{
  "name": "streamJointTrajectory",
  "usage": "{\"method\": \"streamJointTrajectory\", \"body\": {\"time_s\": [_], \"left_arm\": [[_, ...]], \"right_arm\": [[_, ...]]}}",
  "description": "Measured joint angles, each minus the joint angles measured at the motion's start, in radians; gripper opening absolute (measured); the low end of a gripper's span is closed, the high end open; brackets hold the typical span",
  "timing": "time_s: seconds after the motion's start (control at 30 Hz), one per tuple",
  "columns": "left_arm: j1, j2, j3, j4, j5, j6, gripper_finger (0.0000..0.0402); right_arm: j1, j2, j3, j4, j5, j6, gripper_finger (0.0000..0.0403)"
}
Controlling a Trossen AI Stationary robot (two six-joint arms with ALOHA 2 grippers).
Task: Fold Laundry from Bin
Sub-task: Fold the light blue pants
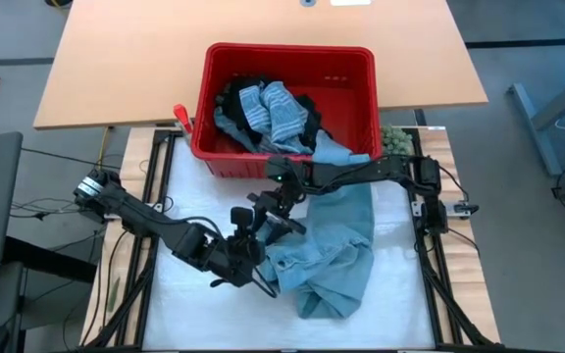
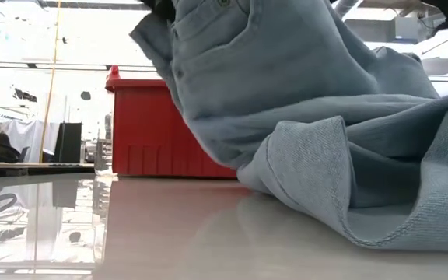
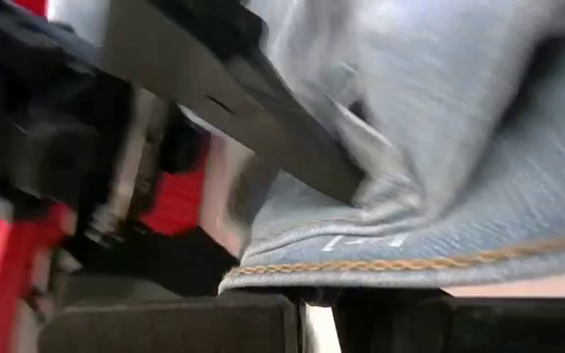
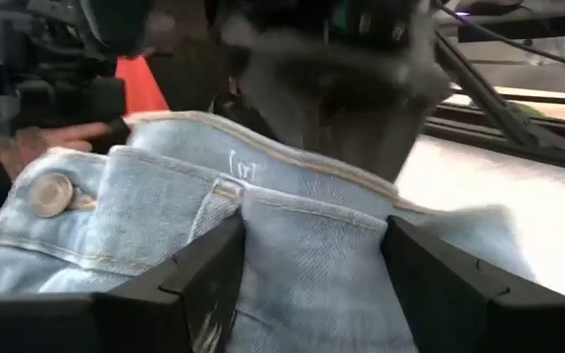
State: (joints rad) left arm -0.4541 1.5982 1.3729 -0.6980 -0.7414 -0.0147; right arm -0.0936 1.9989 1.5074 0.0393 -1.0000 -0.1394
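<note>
left gripper is clamped shut on the jeans, pinching the stitched edge of the denim, as the left wrist view shows with the hem caught between its fingers. right gripper straddles the waistband near the metal button; its fingers stand wide on either side of the band, and i judge this an open claw around the cloth rather than a hold yet.

both claws sit close together at the jeans' near-left corner, left one toward the front of the table, right one just behind it toward the bin. from them the jeans run away to the right and back, their long axis slanting from a bunched heap at the front up toward the bin's front right corner, where the cloth touches or overlaps the rim. the low view shows the held end lifted off the table and the rest slumped on it. spreading the garment flat would, i judge, call for the two claws to draw apart along the waistband; the right arm reaches across from its side, so the left is nearer its own corner.

counted: one pair of jeans out on the table; one red bin; inside it one striped piece, some black cloth whose count i cannot tell; one green lump beside the bin.
</note>
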Motion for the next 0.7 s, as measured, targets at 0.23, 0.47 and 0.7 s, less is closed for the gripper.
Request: {"method": "streamJointTrajectory", "body": {"time_s": [0.23, 0.47, 0.7], "left_arm": [[0.001, -0.001, 0.074, -0.001, -0.045, 0.069, 0.0013], [0.011, -0.002, 0.174, -0.087, -0.068, 0.062, 0.0014], [0.009, -0.007, 0.237, -0.268, 0.194, -0.156, 0.0012]], "right_arm": [[-0.028, -0.077, 0.017, -0.078, 0.004, 0.036, 0.0185], [-0.134, -0.227, 0.052, -0.315, 0.047, 0.024, 0.0148], [-0.229, -0.427, 0.052, -0.553, 0.237, -0.097, 0.0042]]}}
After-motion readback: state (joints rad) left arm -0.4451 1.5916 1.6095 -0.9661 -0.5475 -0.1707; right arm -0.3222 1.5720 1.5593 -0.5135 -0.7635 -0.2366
